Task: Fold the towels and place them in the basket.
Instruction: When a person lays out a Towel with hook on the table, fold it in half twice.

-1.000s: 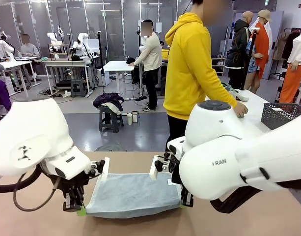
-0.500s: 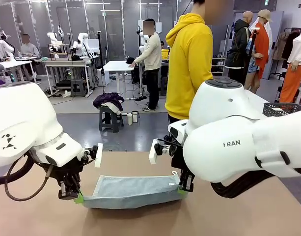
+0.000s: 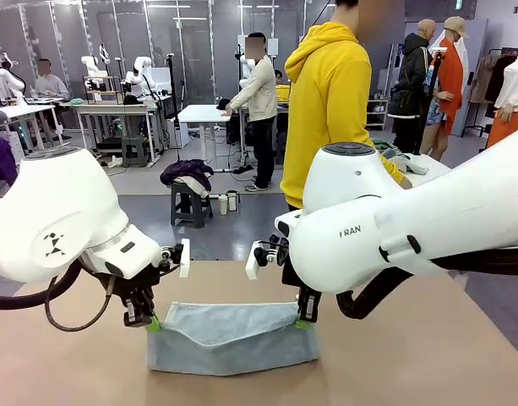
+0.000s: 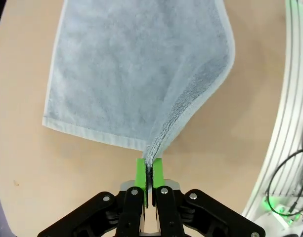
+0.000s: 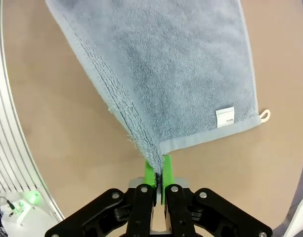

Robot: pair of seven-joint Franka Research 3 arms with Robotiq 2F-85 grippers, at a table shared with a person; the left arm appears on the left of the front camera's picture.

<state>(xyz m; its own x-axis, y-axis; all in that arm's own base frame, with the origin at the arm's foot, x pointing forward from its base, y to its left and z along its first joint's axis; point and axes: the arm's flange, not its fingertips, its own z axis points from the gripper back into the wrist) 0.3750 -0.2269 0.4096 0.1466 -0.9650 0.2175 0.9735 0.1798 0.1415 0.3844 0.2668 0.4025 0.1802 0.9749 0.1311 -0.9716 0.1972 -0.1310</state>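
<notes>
Grey-blue towel [image 3: 229, 342] held by two corners.
Left hand [image 3: 153, 324] and right hand [image 3: 302, 323] each clamped tight on one corner; cloth sagging between and below them, its far part lying on tabletop [image 3: 428, 355]; white tag [image 5: 225, 117] near right hand.

**Three cameras, one shared towel**

The front camera is sitting high between the two arms at the near side of the table [image 3: 428, 359], facing across it toward the person [image 3: 326, 110] at the far side. Each wrist camera is looking down along its own fingers, close above the tabletop, with the left gripper [image 4: 150, 170] and the right gripper [image 5: 157, 170] rising from the bottom edges. All three views are sharing the grey-blue towel [image 3: 229, 342], each wrist camera taking in its own pinched corner.
</notes>
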